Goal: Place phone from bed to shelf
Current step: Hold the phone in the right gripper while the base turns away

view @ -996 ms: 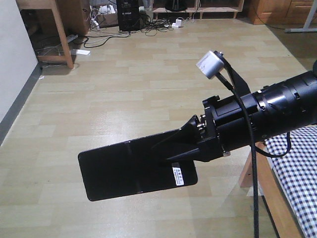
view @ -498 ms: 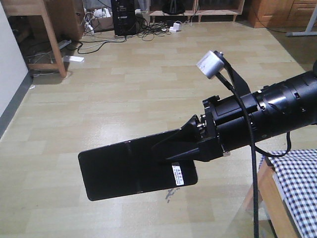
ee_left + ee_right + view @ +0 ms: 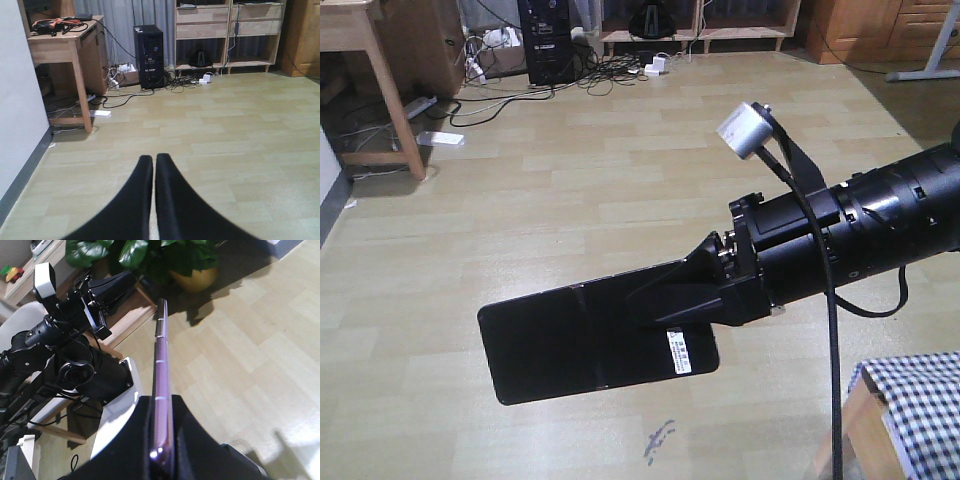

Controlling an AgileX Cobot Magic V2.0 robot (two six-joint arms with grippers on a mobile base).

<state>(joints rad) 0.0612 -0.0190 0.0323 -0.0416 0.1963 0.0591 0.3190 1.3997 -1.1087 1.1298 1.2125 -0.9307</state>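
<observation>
In the front view my right gripper (image 3: 648, 308) is shut on the phone (image 3: 575, 345), a flat black slab with a white barcode sticker, held level above the floor. The right wrist view shows the phone's pinkish edge (image 3: 160, 360) upright between the two black fingers (image 3: 192, 440) of that gripper (image 3: 162, 407). Only a checked corner of the bed (image 3: 920, 395) shows, at the lower right, well to the right of the phone. The pale wooden shelf (image 3: 205, 30) stands against the far wall. My left gripper (image 3: 154, 161) is shut with nothing in it, pointing toward the shelf over the floor.
A wooden desk (image 3: 62, 42) stands at the left by the white wall (image 3: 17, 100). A black computer tower (image 3: 148, 55) and loose cables (image 3: 180, 82) lie at the shelf's foot. A potted plant (image 3: 192, 275) is near my left arm (image 3: 75, 340). A brown cabinet (image 3: 865, 25) stands far right.
The whole scene has slid past: the bed has dropped toward the lower right corner and the desk has moved left. The phone stays gripped the same way.
</observation>
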